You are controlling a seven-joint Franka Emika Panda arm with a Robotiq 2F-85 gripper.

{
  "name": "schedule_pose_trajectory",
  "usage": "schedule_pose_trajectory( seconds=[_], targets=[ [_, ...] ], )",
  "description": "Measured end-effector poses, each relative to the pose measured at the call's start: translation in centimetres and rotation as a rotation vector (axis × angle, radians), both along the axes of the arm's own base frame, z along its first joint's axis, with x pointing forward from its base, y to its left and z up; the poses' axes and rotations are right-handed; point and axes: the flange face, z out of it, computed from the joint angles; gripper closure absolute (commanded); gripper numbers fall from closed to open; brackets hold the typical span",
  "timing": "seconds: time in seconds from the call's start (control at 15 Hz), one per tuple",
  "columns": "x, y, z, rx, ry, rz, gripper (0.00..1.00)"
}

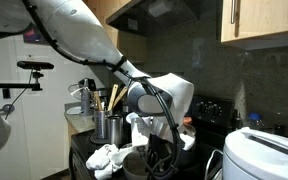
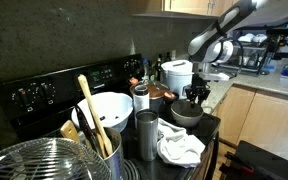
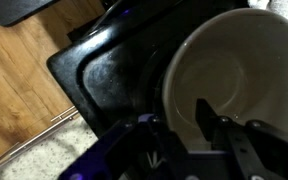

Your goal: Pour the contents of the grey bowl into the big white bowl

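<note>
We find the grey bowl (image 2: 187,115) at the near corner of the dark tabletop (image 3: 104,70), directly under the gripper (image 2: 195,97), which comes down on it from above. In the wrist view the bowl's (image 3: 246,60) pale inside fills the right half, and the gripper (image 3: 179,122) stands astride the thin rim. One of the fingers (image 3: 206,112) reaches down inside the wall, while its partner sits outside in shadow. The gap between them looks narrow, but they do not pinch the rim, they only bracket it. The bowl looks empty. The relation that matters, we judge, is sideways. In an exterior view the big white bowl (image 2: 104,108) sits well apart from the grey one, further back along the tabletop, with a metal cup (image 2: 147,132) and a white cloth (image 2: 179,146) in the ground between. Any carry would have to rise over these, and the tilt should fall away from the gripped side of the rim.
</note>
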Motion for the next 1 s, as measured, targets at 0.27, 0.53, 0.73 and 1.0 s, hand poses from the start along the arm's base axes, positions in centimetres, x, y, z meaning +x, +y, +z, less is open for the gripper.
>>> schedule_pose_trajectory(
  seconds=[0.27,0.53,0.73,1.0],
  targets=[
    [0.3,0.4,0.1,-0.002,-0.014,0.004,0.01],
    [0.7,1.0,0.7,-0.006,-0.022,0.021,0.00],
    [1.1,1.7,2.5,-0.032,-0.009,0.078,0.00],
    [1.6,3.7,8.1,-0.076,0.023,0.203,0.00]
  ],
)
